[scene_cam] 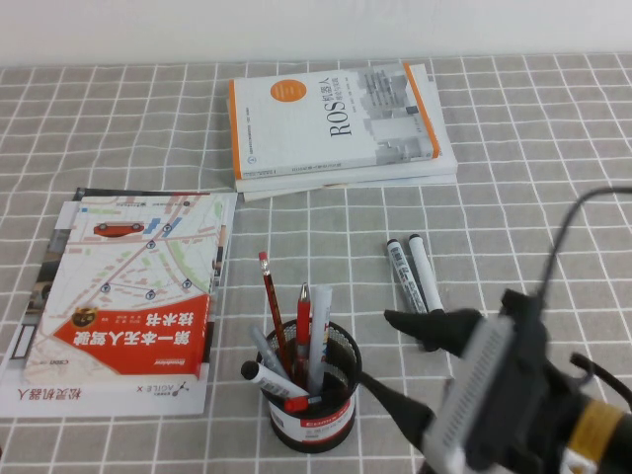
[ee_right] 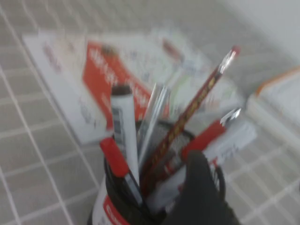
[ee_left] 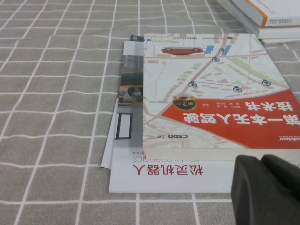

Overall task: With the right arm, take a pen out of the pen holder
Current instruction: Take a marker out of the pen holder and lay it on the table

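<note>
Pen holder (scene_cam: 318,420) is standing upright at the front-centre of the bench (scene_cam: 513,197), packed w/ a red pencil (scene_cam: 269,296), a red pen (scene_cam: 303,314), a grey pen (scene_cam: 321,341) and a black-capped marker (scene_cam: 259,373), all leaning diff. ways. Right hand (scene_cam: 381,352) is hovering just beside the holder on its right side, jaws spread wide and gripping nothing. Left hand (ee_left: 267,190) is sitting well apart, by the edge of the red map book (ee_left: 220,117) on the left of the bench; whether it's open or closed, can't tell.

Risks as I'm judging them:
- Contents are crowding each other, so closing jaws could end up catching two items at once, or the pencil instead of a pen.
- One finger (ee_right: 199,187) is sitting v. close to the holder's rim. Coming in sideways could be tipping the holder or shoving it toward the book, esp. as the tall items are prob. making it top-heavy.
- Pulling at an angle instead of straight up could be dragging a pen against the mesh or its neighbours, lifting the holder w/ it or flicking others out.
- Pinching a smooth barrel too near its end could mean slipping mid-lift.
- Two loose markers (scene_cam: 415,272) are lying on the bench just behind the right hand, so an arm swinging back could be sweeping them away.
</note>
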### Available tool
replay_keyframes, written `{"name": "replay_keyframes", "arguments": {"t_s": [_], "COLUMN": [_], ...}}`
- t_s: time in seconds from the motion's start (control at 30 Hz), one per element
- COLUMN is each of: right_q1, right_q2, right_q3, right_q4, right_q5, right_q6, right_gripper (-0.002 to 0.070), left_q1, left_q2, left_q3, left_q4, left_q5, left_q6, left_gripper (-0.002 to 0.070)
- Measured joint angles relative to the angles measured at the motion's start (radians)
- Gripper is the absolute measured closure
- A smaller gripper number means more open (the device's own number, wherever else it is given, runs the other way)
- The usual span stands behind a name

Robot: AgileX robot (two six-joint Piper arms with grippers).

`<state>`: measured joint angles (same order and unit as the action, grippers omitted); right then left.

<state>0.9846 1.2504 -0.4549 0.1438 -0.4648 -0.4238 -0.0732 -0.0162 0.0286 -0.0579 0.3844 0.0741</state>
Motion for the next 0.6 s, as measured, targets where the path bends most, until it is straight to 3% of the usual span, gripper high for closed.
{"name": "replay_keyframes", "arguments": {"t_s": [0.13, 0.3, 0.6], "right_q1": [0.000, 0.000, 0.000], "right_q2": [0.000, 0.009, 0.151], "right_q3": [0.104, 0.115, 0.115], "right_q4": [-0.170, -0.327, -0.439], "right_q5": [-0.229, -0.261, -0.373], "right_q6": [0.133, 0.265, 0.288], "right_gripper": [0.0293, 0.0293, 0.0293], "left_q1": [0.000, 0.000, 0.000], "left_q2": [0.000, 0.000, 0.000], "left_q3": [0.000, 0.000, 0.000], "left_q4": [0.000, 0.000, 0.000], "left_q5": [0.000, 0.000, 0.000], "left_q6": [0.000, 0.000, 0.000], "left_gripper": [0.0678, 0.0678, 0.0678]}}
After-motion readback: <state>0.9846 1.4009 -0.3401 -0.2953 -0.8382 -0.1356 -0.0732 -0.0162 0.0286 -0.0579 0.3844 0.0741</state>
